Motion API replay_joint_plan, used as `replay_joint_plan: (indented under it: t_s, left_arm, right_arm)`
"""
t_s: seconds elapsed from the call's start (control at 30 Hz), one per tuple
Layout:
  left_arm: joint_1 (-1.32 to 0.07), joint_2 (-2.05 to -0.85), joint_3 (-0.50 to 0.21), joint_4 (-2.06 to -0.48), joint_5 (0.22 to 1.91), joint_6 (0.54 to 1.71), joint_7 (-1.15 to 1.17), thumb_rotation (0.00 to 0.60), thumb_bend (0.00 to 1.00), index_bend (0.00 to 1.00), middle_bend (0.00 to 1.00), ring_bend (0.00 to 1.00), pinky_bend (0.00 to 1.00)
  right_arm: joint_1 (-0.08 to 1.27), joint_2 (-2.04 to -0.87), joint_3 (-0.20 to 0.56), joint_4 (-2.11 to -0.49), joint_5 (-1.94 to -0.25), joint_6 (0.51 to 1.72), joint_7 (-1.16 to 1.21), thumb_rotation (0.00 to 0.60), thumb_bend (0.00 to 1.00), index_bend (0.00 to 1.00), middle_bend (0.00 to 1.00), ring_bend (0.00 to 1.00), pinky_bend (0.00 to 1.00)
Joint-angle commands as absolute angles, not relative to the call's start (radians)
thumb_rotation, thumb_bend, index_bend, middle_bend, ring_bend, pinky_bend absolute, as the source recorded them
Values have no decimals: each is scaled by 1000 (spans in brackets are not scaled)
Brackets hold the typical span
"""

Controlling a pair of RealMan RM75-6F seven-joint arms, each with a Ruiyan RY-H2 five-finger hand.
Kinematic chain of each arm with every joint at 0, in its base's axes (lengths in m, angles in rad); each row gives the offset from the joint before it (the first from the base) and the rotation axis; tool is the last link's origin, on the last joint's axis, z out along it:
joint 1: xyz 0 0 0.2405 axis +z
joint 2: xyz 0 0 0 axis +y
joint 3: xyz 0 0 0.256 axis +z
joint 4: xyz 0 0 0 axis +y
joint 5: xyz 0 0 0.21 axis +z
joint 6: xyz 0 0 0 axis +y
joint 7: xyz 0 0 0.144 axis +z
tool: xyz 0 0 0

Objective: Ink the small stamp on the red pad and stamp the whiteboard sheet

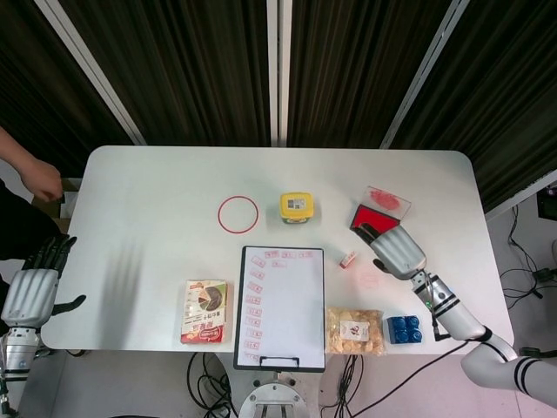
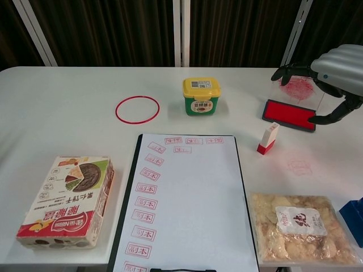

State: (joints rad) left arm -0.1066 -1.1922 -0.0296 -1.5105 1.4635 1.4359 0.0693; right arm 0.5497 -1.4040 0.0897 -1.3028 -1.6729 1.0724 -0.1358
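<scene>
The small white-and-red stamp [image 1: 348, 259] [image 2: 267, 139] stands upright on the table just right of the whiteboard sheet [image 1: 283, 305] [image 2: 184, 198], which carries several red stamp marks. The red ink pad [image 1: 369, 218] [image 2: 289, 115] lies open behind the stamp, its clear lid raised. My right hand [image 1: 396, 249] [image 2: 334, 71] hovers over the pad's right side with fingers spread and nothing in it, above and right of the stamp. My left hand [image 1: 33, 283] hangs open off the table's left edge, seen only in the head view.
A red ring [image 1: 238, 214] and a yellow-lidded green tub [image 1: 296, 207] sit behind the sheet. A food box [image 1: 204, 311] lies left of it. A snack bag [image 1: 354, 330] and a blue block [image 1: 405, 329] lie to its right. A person's arm [image 1: 30, 174] shows at far left.
</scene>
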Motion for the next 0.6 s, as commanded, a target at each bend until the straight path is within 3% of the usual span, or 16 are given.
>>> replay_joint_plan:
  t_s: [0.03,0.33,0.6]
  left_arm:
    - [-107,-1191,-28,-1511,1460,1430,67,600,0,51,58,51,163]
    - [-110,-1189,-29,-1509,1460,1424,63,600,0,51,58,51,163]
    - [-110,-1188,-32,-1509,1454,1424,66,600,0,50,58,51,163]
  right_arm:
    - [575,-1432,79,-1263,-1686,1057,-113,600,115,179,249,770,990]
    - [628,-1488,29,-1143,-1742,1065,-19,600,122,326,326,771,990]
    - [642,-1537,6,-1075,-1749,1089,33,600,127,357,363,771,990]
